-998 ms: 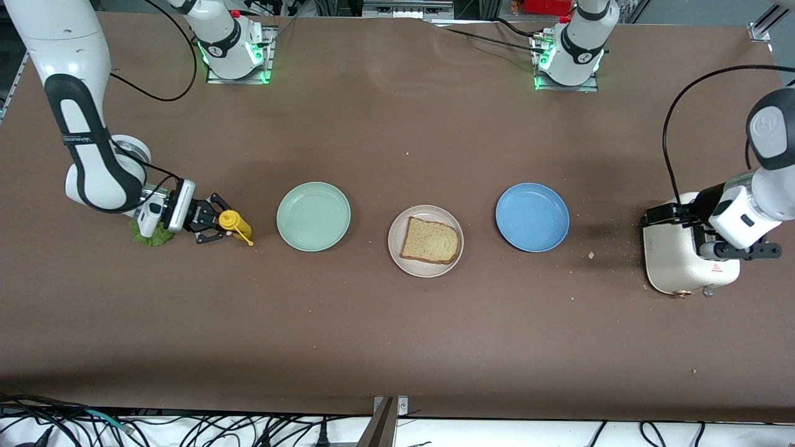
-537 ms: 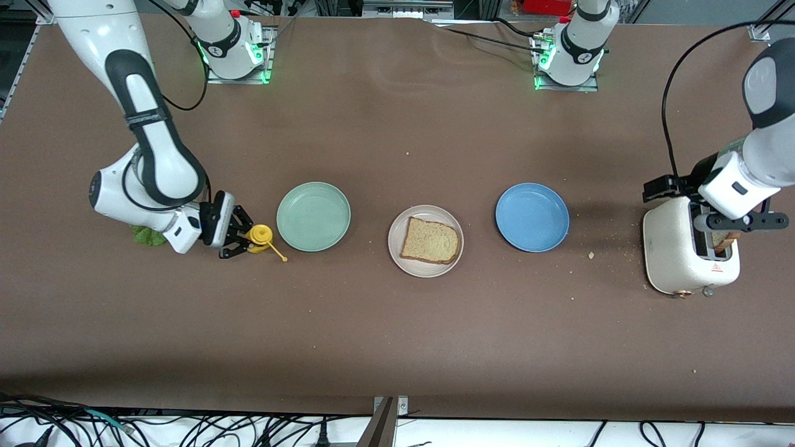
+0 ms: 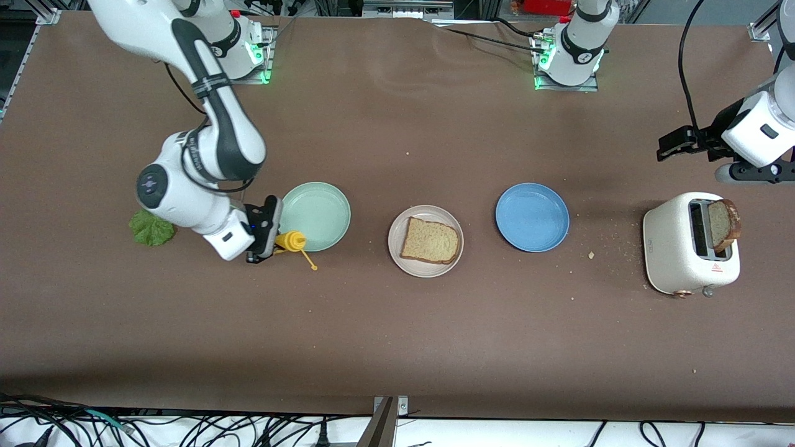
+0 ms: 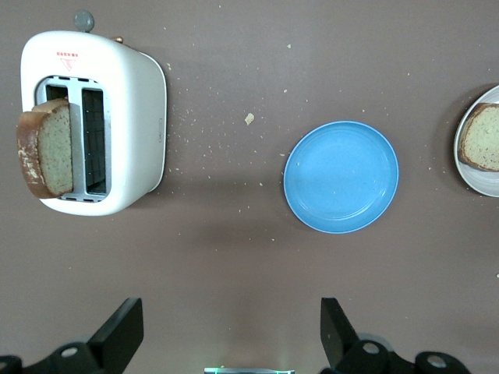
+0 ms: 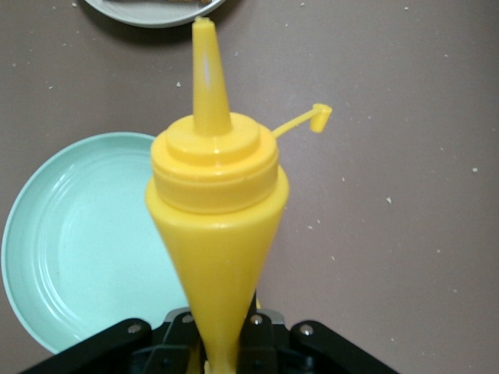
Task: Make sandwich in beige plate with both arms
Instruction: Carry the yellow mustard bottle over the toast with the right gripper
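The beige plate (image 3: 397, 248) sits mid-table between two other plates, holding one slice of brown-crusted toast (image 3: 430, 241); its rim (image 5: 148, 12) also shows in the right wrist view. Another toast slice (image 3: 723, 225) sticks up from the white toaster (image 3: 677, 245). A green lettuce leaf (image 3: 152, 228) lies toward the right arm's end. My right gripper (image 3: 264, 239) is shut on a yellow squeeze bottle (image 5: 214, 202), held level over the table at the mint-green plate's edge, nozzle toward the beige plate. My left gripper (image 4: 230, 335) hangs open and empty above the table by the toaster.
The mint-green plate (image 3: 313, 216) lies between the lettuce and the beige plate. The blue plate (image 3: 532, 217) lies between the beige plate and the toaster. Crumbs (image 3: 591, 254) dot the table near the toaster. The bottle's tethered cap (image 5: 320, 115) dangles beside the nozzle.
My right arm carried the yellow bottle from beside the lettuce to the mint-green plate's edge, uncovering the leaf. My left gripper rose off the toaster, baring the toast in its slot.
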Controlling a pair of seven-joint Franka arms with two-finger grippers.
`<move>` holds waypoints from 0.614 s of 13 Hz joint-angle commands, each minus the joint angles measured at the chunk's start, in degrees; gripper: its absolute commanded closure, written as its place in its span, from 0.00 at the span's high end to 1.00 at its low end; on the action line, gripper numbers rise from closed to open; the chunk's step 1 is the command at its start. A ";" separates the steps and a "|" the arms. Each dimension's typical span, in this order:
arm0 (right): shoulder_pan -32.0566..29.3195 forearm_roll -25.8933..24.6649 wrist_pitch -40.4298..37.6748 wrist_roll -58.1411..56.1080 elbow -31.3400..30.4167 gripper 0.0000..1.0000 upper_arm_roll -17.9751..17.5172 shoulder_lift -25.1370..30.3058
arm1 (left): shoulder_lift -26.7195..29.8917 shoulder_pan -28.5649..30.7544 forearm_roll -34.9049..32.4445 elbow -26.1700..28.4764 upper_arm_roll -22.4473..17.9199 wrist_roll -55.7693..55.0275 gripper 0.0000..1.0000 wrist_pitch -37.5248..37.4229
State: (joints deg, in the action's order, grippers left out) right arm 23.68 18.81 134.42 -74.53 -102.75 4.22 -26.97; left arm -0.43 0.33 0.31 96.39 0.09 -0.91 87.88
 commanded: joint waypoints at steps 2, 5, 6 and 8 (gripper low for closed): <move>7.85 -17.70 -1.26 19.10 1.50 0.00 0.61 0.69 | 0.52 -0.07 -2.06 -3.13 -0.09 -0.68 1.00 -2.01; 14.35 -30.99 -6.95 33.17 4.21 0.00 0.61 -0.44 | 0.52 0.11 -2.06 -3.40 -0.18 -0.41 1.00 -2.53; 16.20 -35.29 -9.59 38.00 6.22 0.00 0.70 -1.40 | 0.52 0.11 -2.06 -3.66 -0.18 -0.41 1.00 -3.58; 19.89 -41.55 -16.52 45.58 11.23 0.00 0.61 -4.04 | 0.34 0.11 -2.06 -4.81 -0.09 -0.85 1.00 -4.47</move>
State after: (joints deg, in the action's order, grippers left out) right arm 40.50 -18.08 123.91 -34.47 -97.60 4.06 -27.95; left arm -0.15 0.44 0.30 93.35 -0.27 -0.97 85.25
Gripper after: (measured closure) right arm 0.855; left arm 0.000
